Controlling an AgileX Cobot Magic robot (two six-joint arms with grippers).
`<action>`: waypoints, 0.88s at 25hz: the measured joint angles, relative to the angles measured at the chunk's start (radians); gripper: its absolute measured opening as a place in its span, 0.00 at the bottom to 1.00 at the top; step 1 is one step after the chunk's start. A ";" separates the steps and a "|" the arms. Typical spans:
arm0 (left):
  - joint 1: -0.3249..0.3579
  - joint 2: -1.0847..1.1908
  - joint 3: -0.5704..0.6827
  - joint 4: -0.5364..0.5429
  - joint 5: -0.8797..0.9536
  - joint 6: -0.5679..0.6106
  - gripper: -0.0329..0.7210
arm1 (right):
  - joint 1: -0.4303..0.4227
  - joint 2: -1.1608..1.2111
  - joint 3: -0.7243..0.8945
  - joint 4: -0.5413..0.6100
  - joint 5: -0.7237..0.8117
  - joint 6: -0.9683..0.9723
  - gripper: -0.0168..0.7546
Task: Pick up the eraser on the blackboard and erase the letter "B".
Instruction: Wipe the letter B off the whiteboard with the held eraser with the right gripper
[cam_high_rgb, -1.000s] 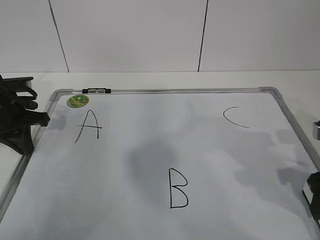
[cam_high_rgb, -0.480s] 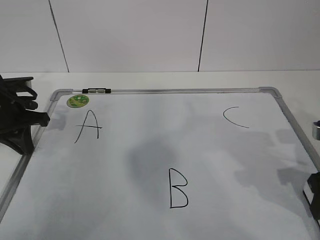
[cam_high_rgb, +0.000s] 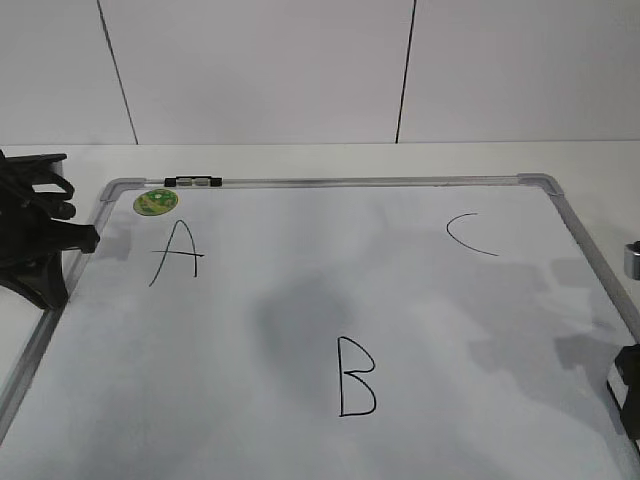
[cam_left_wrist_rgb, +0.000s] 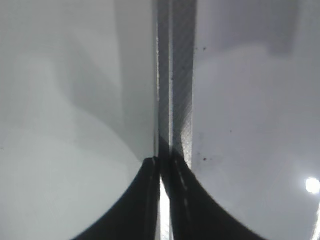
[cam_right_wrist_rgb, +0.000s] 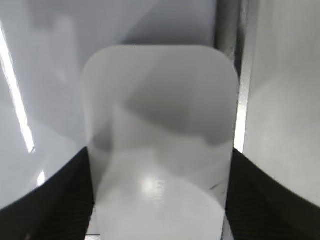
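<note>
Right now the step in hand looks like the grasp of the eraser (cam_right_wrist_rgb: 159, 145), which lies flat on the blackboard (cam_high_rgb: 300, 300) at its right edge, just beside the grey aluminium frame (cam_right_wrist_rgb: 235, 30). In the right wrist view the right gripper (cam_right_wrist_rgb: 159, 200) has its 2 dark fingers (cam_right_wrist_rgb: 65, 200) straddling the white block, 1 on each long side; they appear to sit against its edges, but I cannot tell whether they are already clamped on it or only close around it. In the exterior view only a sliver of that gripper (cam_high_rgb: 628, 385) shows at the right border, so it gives no help.

To do this well, I judge the fingers should close squarely on the long sides, low enough to hold firmly yet clear of the board surface, and the block should stay level so its dark underside meets the board flat later. The lift should be straight up, away from the frame rail.

The letter "B" (cam_high_rgb: 356, 376) stands untouched in the lower middle of the board, well apart from the eraser, with the "A" (cam_high_rgb: 177, 252) and the "C" (cam_high_rgb: 470, 235) farther back. The wipe must stay on the B alone.

The left gripper (cam_left_wrist_rgb: 162, 200) rests at the board's left frame rail (cam_left_wrist_rgb: 175, 75), its fingers pressed together on nothing.
</note>
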 joint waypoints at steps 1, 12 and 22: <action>0.000 0.000 0.000 0.000 0.000 0.000 0.09 | 0.000 0.001 -0.003 0.000 0.006 0.000 0.72; 0.000 0.000 0.000 0.002 0.002 0.000 0.09 | 0.000 0.007 -0.059 0.002 0.103 0.002 0.72; 0.000 0.000 0.000 0.002 0.002 0.000 0.09 | 0.000 0.007 -0.063 0.011 0.139 0.003 0.72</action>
